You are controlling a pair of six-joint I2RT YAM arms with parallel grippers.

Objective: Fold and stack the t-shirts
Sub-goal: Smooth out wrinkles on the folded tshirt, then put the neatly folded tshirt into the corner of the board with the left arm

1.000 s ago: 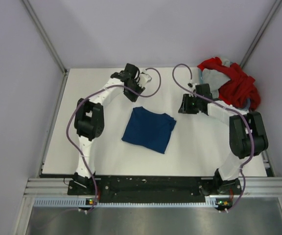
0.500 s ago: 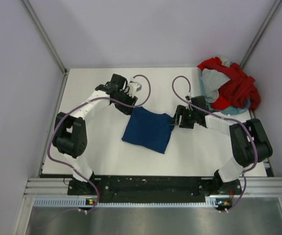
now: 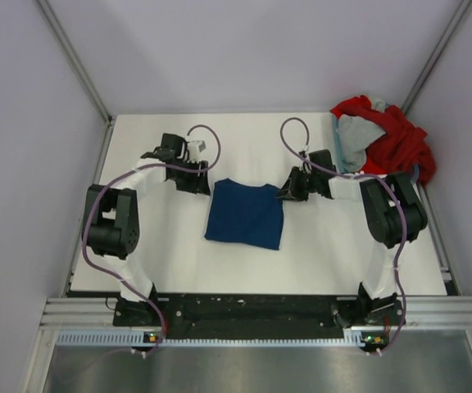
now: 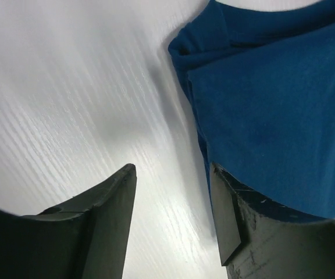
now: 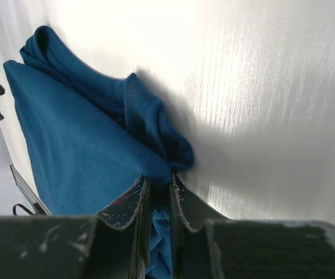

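- The navy blue t-shirt [image 3: 244,214] is lying folded into a rough square on the white table [image 3: 342,254], about midway between the two arms.
- The left gripper [image 3: 197,177] is sitting low at the far-left corner of that t-shirt. In its wrist view the jaws are standing spread apart, with only bare table showing between them.
- One of the left fingers [image 4: 225,218] is lying right against the t-shirt's side edge, where it appears to overlap the cloth. The other finger is resting clear of the cloth on the table.
- The right gripper [image 3: 289,191] is pressing in at the far-right corner of the navy t-shirt. Its jaws are clenched nearly together, and a bunched fold of the blue cloth is showing pinched between them in the wrist view.
- Beyond that corner of the navy t-shirt, towards the far right of the table, a red t-shirt [image 3: 400,141] and a grey t-shirt [image 3: 352,135] are lying heaped together, unfolded.
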